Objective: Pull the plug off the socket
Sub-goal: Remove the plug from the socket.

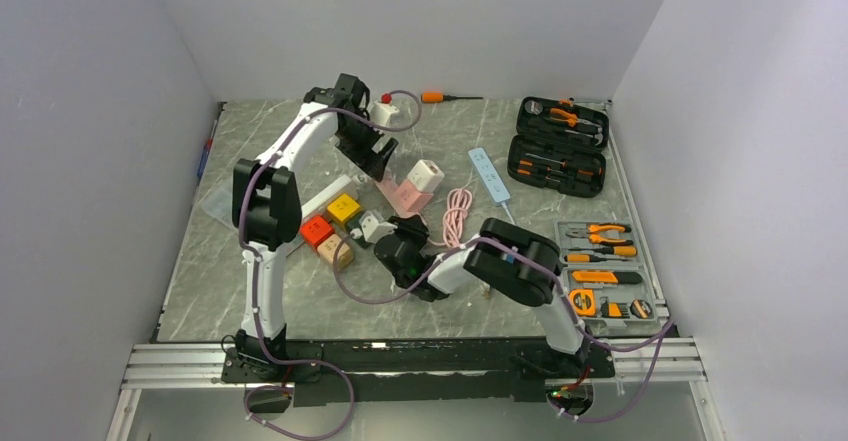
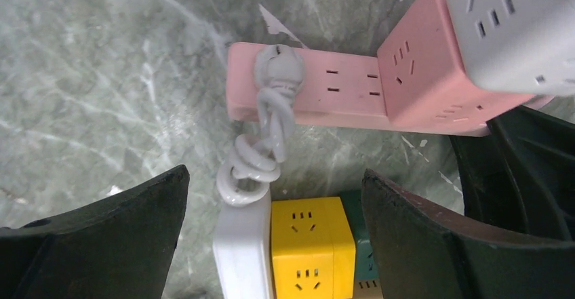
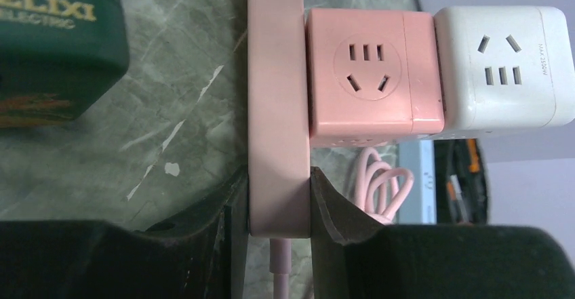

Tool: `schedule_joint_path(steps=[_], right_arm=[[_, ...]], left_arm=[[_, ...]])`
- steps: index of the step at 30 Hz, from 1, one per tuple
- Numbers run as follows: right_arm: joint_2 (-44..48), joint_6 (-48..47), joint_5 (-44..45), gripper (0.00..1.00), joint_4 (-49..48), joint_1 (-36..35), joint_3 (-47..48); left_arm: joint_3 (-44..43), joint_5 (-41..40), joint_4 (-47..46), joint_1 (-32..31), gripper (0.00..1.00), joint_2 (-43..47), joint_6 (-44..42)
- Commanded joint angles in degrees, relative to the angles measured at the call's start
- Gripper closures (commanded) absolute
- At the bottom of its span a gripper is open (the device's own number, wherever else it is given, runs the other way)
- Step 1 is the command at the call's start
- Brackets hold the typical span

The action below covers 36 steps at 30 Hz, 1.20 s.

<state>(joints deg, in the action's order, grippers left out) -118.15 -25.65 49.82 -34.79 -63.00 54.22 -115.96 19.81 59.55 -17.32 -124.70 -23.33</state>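
The socket is a pink power strip (image 2: 339, 89) (image 3: 274, 95) (image 1: 405, 197). A white plug (image 2: 276, 72) sits in its end outlet, and its coiled white cord runs to a white strip (image 2: 241, 251). A pink cube adapter (image 3: 373, 75) and a white cube (image 3: 502, 68) are stacked on the strip's other part. My right gripper (image 3: 278, 201) (image 1: 397, 226) is shut on the strip's cable end, with its fingers pressed on both sides. Above the plug and the yellow cube (image 2: 312, 245), my left gripper (image 2: 271, 234) (image 1: 375, 158) hangs open and touches nothing.
Red (image 1: 316, 230) and tan (image 1: 336, 252) socket cubes and a dark green box (image 3: 54, 34) lie near the strip. A pink cable coil (image 1: 457, 216) and a pale blue strip (image 1: 489, 174) lie to the right. Tool cases (image 1: 558, 146) (image 1: 605, 271) fill the right side, and a screwdriver (image 1: 440, 97) lies at the back.
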Motion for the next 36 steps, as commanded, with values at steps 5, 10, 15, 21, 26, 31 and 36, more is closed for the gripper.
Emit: schedule_joint_path(steps=[5,10,15,21,26,31,36], right_arm=[[-9.96,-28.26,16.56,1.00,-38.52,-2.28,-2.03],[-17.07,-42.86,19.04,1.00,-58.29,-3.31,-0.57],[-18.89,-45.70,19.86,1.00,-63.10,-3.92,0.00],[-16.92,-40.91,19.41,1.00,-58.49,-4.12,-0.92],[-16.33,-41.12,18.99,1.00,-58.91,-4.30,-0.92],[-15.83,-42.98,19.36,1.00,-61.29,-4.70,0.21],[-14.61,-45.04,20.44,0.70,-63.17,-5.45,1.95]], left_arm=[[-0.34,-0.99,-0.25,-1.32,0.02,-2.58,-2.19],[-2.40,1.61,1.33,-1.31,0.04,-5.07,-4.76],[-3.55,4.54,2.86,-1.18,0.12,-6.21,-8.33],[-4.97,8.94,1.92,-0.46,0.23,-6.66,-9.22],[-4.70,13.81,1.92,-0.43,0.45,-6.77,-10.63],[-4.78,16.50,3.01,-0.43,0.56,-7.62,-11.26],[-3.47,13.83,1.24,-0.35,0.91,-7.31,-10.52]])
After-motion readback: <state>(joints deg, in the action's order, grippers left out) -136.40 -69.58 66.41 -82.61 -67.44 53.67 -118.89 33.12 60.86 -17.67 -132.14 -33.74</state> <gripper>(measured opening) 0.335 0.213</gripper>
